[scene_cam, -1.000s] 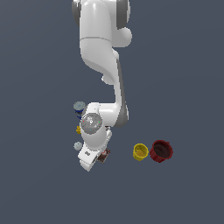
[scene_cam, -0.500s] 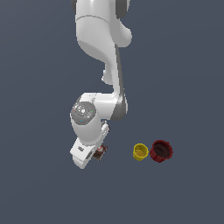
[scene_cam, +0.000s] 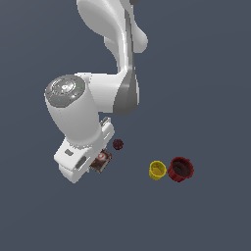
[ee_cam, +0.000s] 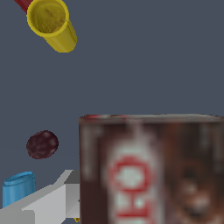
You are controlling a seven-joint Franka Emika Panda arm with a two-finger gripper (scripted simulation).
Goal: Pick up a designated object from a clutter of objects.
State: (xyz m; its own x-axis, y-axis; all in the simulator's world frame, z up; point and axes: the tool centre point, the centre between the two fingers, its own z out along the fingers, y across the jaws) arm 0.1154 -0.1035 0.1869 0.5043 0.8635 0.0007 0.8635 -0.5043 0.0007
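Observation:
The designated object (scene_cam: 102,160), a dark-brown box with red-and-white lettering, sits between the fingers of my gripper (scene_cam: 96,163), which is shut on it. The box is held off the floor, close to the exterior camera. It fills much of the wrist view (ee_cam: 148,170), with one grey finger (ee_cam: 50,200) beside it. Below lies the clutter of objects: a maroon ball (scene_cam: 117,144) (ee_cam: 42,144), a yellow cup (scene_cam: 157,170) (ee_cam: 50,24), a dark-red cup (scene_cam: 180,169) and a blue can (ee_cam: 18,188). The arm hides the other pieces in the exterior view.
The white arm link (scene_cam: 73,110) covers the floor on the exterior view's left. The yellow and dark-red cups stand side by side on the exterior view's right, apart from the gripper. Only a red sliver of the dark-red cup (ee_cam: 21,4) shows in the wrist view.
The arm has risen toward the exterior camera with the box in its grip and looks larger. The blue can and small pieces seen earlier are now hidden behind it.

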